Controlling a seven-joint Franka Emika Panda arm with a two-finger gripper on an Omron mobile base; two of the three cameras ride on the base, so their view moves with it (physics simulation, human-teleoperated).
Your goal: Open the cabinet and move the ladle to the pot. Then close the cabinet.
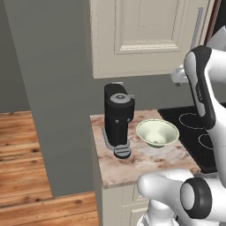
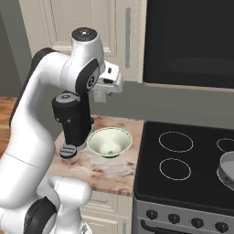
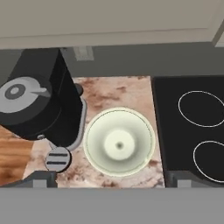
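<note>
The cream-white cabinet [image 1: 145, 35] hangs on the wall above the counter, its door shut, with a long grey bar handle [image 2: 128, 32] near its right edge. The ladle is hidden. A grey pot [image 2: 227, 170] shows partly at the right edge of the stove. My gripper [image 2: 101, 93] hangs below the cabinet's lower edge, above the counter, pointing down. In the hand view the gripper [image 3: 111, 180] is open, its fingertips [image 3: 40, 179] far apart with nothing between them, over a pale green bowl [image 3: 119, 142].
A black coffee machine [image 1: 118, 117] stands at the left of the marble counter [image 1: 132, 161], with the bowl [image 1: 157, 132] beside it. A black stove [image 2: 183, 164] lies to the right. A black glass-fronted appliance [image 2: 189, 41] hangs above the stove.
</note>
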